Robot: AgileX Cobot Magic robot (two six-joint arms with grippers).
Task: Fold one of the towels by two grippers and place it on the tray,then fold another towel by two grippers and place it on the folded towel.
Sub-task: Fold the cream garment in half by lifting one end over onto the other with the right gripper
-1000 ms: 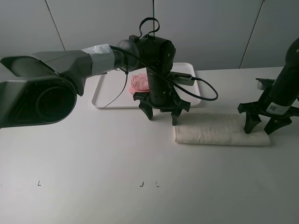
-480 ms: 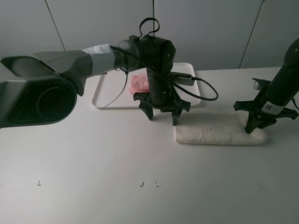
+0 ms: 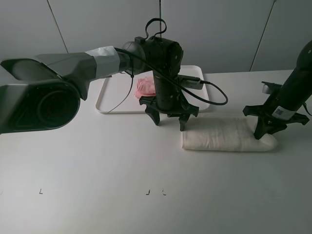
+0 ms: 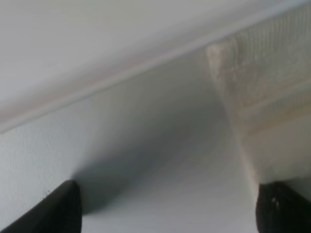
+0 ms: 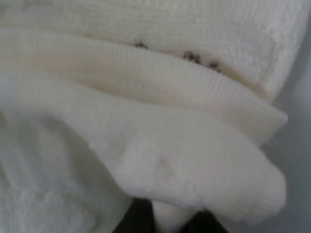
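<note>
the right gripper (image 3: 267, 132) is pinched tight on the cream towel (image 3: 222, 139). the left gripper (image 3: 168, 118), at the towel's ten o'clock, has its fingers spread wide apart.

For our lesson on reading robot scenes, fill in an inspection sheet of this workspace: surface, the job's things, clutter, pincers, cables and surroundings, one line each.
Surface: plain white table, a few tiny dark marks near the front edge.
Job's things: pale pink soft cloth towel lying on the flat white rectangular plastic tray; cream-white soft cloth towel folded into a long strip on the table in front of the tray.
Clutter: nothing seen.
Pincers: left pincer open, fingers spread, at the strip's left end; right pincer shut on the cream-white towel's right end.
Cables: black cable looping from the left arm over the tray.
Surroundings: grey panelled wall behind the table.
</note>
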